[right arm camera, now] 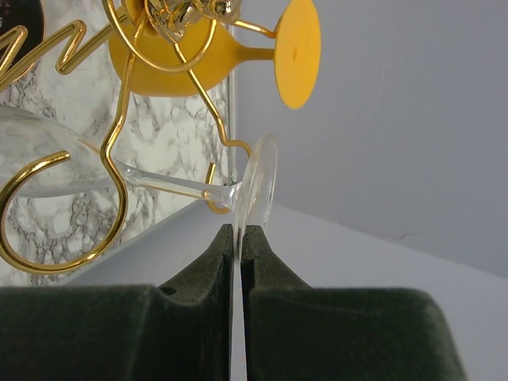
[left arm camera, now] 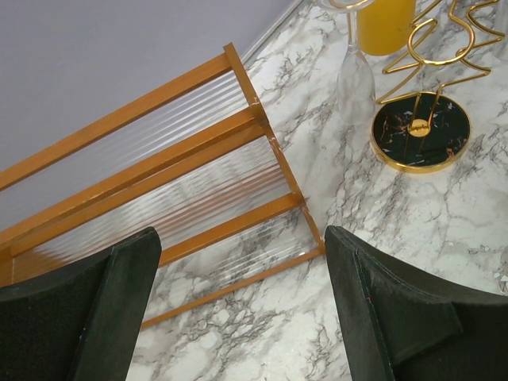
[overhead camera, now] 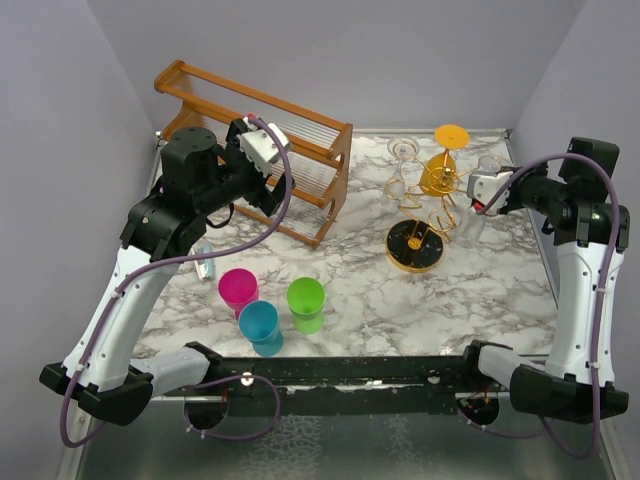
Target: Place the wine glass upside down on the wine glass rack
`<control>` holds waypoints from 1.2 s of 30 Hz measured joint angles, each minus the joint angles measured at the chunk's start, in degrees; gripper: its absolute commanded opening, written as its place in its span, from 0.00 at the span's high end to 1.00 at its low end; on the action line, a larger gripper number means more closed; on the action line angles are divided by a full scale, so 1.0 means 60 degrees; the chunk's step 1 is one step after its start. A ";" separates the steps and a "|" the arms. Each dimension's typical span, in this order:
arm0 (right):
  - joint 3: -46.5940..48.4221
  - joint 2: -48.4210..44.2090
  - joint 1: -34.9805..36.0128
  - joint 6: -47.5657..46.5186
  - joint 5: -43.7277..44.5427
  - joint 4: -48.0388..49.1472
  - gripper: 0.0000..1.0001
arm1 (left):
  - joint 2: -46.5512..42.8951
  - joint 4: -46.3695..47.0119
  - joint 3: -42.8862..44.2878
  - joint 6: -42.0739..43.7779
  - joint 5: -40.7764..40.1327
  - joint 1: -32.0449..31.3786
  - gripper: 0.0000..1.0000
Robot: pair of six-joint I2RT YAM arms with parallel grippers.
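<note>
We are pinching the foot of the wine glass (right arm camera: 259, 184) edge-on between the right gripper's (right arm camera: 239, 232) closed fingertips. Its stem is passing through a gold loop of the wine glass rack (overhead camera: 413, 247), with the bowl beyond the loop. Our left gripper (left arm camera: 242, 242) is gaping wide above the wooden shelf (left arm camera: 159, 168).

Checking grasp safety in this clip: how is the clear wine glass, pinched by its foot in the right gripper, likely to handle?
Probably fragile: the clear wine glass has a thin stem. Likely slippery: the right gripper pinches only the smooth foot's rim. It may snag, since the stem runs through a wire loop of the wine glass rack.
</note>
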 measured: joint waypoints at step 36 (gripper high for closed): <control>-0.0463 0.0652 0.0000 -0.1035 -0.1038 0.1107 0.96 | 0.0018 -0.0004 0.0000 0.0000 0.0237 0.0124 0.13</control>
